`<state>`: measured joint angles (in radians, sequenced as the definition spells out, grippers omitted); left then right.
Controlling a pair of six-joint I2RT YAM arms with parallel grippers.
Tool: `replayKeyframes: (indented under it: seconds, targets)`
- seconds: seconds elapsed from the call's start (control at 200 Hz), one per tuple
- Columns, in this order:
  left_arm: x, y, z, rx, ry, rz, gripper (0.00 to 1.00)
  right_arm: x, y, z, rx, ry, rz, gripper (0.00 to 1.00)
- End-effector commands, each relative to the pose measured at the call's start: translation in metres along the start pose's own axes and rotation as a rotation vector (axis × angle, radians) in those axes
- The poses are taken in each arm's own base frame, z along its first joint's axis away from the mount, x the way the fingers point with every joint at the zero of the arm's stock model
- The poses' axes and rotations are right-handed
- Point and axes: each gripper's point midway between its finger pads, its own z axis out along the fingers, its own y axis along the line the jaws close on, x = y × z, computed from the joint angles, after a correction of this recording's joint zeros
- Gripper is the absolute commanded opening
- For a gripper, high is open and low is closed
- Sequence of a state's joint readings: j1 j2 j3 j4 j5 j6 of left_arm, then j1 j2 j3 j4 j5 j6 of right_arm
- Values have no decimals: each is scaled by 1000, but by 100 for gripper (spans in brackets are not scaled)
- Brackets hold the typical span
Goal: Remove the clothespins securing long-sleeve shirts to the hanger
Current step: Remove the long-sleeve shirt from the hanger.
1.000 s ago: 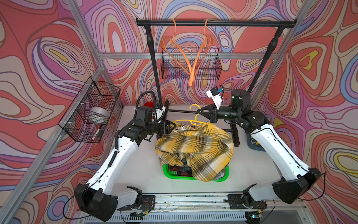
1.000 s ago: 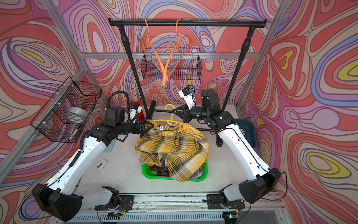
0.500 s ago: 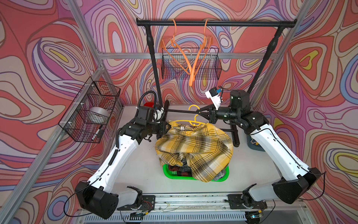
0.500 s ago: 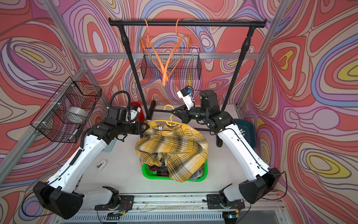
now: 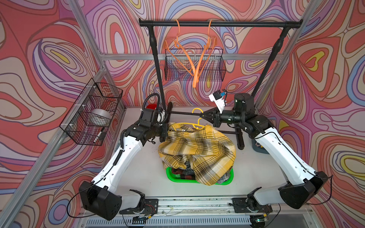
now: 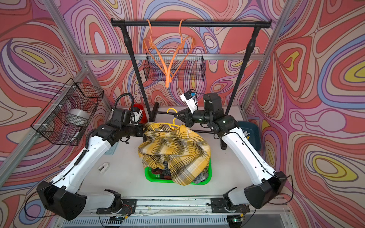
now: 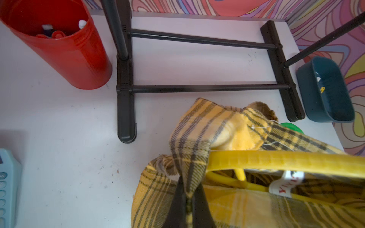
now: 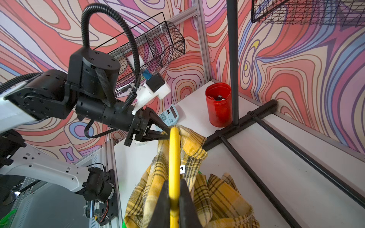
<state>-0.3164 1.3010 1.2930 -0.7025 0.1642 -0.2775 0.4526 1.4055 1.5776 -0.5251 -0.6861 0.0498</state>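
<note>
My left claw [image 7: 186, 199] is clenched on a fold of the yellow plaid shirt [image 5: 197, 150], right at the end of the yellow hanger [image 7: 276, 160] where the cloth wraps over it. I cannot tell whether a pin sits under that fold. My right claw [image 8: 173, 199] is clamped on the hanger's neck, just below the hook, so the shirt hangs between my two claws. In both top views the shirt's lower part spills into the green basket [image 5: 169, 175] at 6 o'clock of it, over darker clothes lying there. A yellow clothespin [image 7: 322, 89] lies in the teal bin [image 7: 306, 88], which stands at 3 o'clock of the shirt, just beside a foot of the black rack [image 5: 237, 24]. The red canister [image 7: 65, 51] stands on the worktop [image 7: 59, 128] at about 10 o'clock of the shirt, close to the rack's other foot.
</note>
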Motion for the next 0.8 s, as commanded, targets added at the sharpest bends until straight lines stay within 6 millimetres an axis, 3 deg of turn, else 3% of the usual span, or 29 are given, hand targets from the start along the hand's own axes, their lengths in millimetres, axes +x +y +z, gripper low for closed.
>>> replayKeyframes:
  seconds: [0.0, 0.17, 0.235, 0.416, 0.621, 0.696, 0.796]
  targets:
    - [9, 30, -1, -61, -8, -84, 0, -16, 19, -15, -27, -53, -57, 0]
    - [31, 56, 15, 43, 2, -267, 0, -23, 28, -27, -31, -77, -85, 0]
    - [38, 51, 19, 89, 25, -273, 0, -26, 29, -31, -19, -86, -90, 0]
    - [44, 7, 13, 350, -8, -273, 0, -30, 20, -27, 9, -108, -56, 0]
    - [63, -66, -9, 501, -20, -137, 0, -17, 1, -7, 26, -102, -5, 0]
    - [68, -81, -15, 538, -7, -132, 0, -11, -3, -2, 29, -98, 4, 0]
    - [68, -81, -30, 533, -27, -136, 54, -1, -6, 5, 41, -82, 13, 0]
